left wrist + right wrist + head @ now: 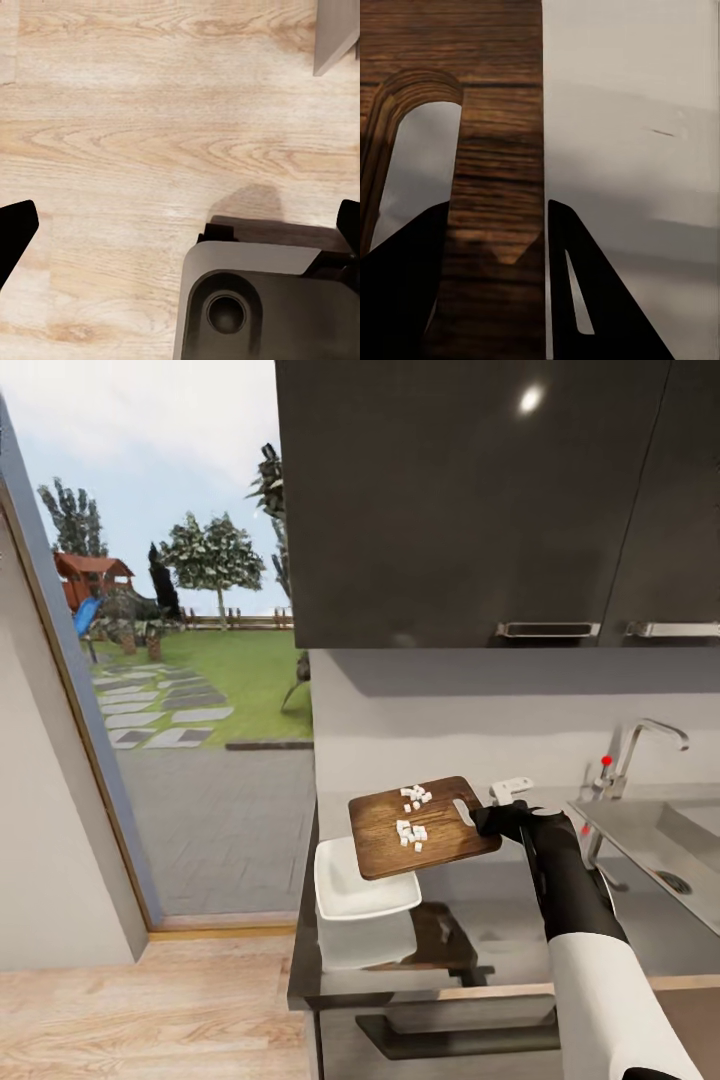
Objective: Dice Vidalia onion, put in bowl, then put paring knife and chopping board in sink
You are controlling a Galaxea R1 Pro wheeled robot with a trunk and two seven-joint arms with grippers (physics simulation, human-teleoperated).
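Your right end effector (492,820) is clamped on the slotted end of the brown wooden chopping board (420,828), carrying tiny white onion cubes (412,832) above the desk's left end; tip them next into the glossy white squarish bowl (362,895).

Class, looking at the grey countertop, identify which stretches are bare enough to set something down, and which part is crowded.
Bare: the glossy grey countertop between the squarish white bowl and the steel sink. Crowded: the left end, where the brown wooden chopping board hangs over the bowl in the right end effector.
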